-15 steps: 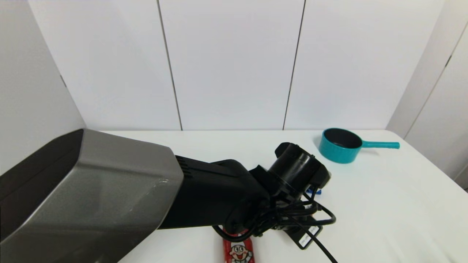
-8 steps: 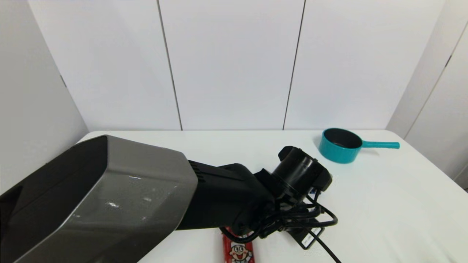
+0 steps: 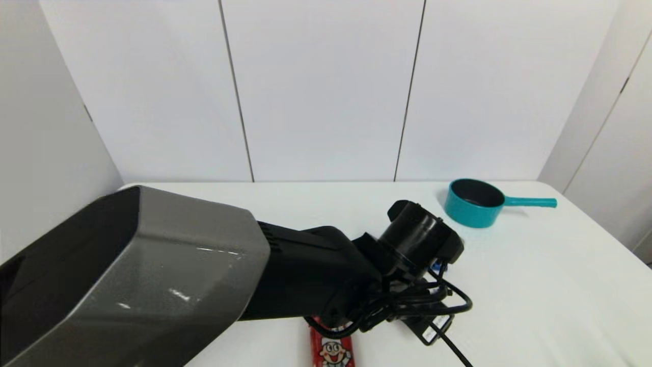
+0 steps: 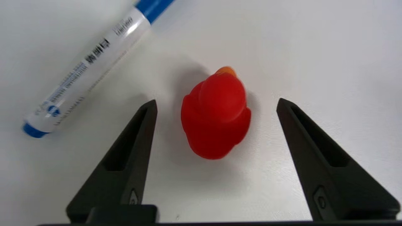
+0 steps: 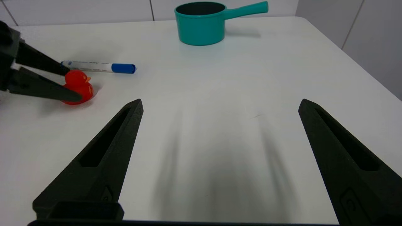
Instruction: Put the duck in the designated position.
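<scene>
Your left pincer point(image 4: 216, 105), fingers spread apart, straddles the duck point(image 4: 216, 116) on the tabletop point(image 4: 314, 47); move away from it.

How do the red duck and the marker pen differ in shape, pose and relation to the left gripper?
The duck is round and upright; the marker pen is long and lies flat. The duck sits between the open fingers of the left gripper; the pen lies outside them. Both rest on the white table, untouched.

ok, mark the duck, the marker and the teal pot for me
duck point(image 4: 216, 117): left wrist view, on the red body, between the open fingers.
marker point(image 4: 91, 64): left wrist view, on the white barrel.
teal pot point(image 5: 201, 29): right wrist view, on the outer wall.
</scene>
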Action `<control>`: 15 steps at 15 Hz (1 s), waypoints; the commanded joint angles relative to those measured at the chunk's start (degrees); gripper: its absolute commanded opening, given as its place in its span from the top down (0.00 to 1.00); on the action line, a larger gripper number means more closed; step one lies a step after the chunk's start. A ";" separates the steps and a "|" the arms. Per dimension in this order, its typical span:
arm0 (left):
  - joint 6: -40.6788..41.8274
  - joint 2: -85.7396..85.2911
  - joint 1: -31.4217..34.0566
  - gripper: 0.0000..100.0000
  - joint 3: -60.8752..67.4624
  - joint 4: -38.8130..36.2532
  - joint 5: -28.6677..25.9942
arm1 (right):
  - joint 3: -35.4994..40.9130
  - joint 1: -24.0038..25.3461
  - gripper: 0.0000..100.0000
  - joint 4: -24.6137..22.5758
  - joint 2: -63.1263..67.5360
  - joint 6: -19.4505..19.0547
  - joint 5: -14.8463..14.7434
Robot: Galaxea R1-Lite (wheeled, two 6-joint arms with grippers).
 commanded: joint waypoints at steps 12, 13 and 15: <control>7.42 -40.54 16.62 0.00 13.20 4.10 11.16 | 0.00 0.01 0.00 -0.02 0.07 0.02 0.00; 9.44 -43.80 20.40 0.00 16.28 4.01 10.99 | 0.00 0.01 0.00 -0.02 0.07 0.02 0.00; 12.25 -51.00 28.31 0.00 22.96 3.75 10.81 | 0.00 0.01 0.00 -0.02 0.07 0.02 0.00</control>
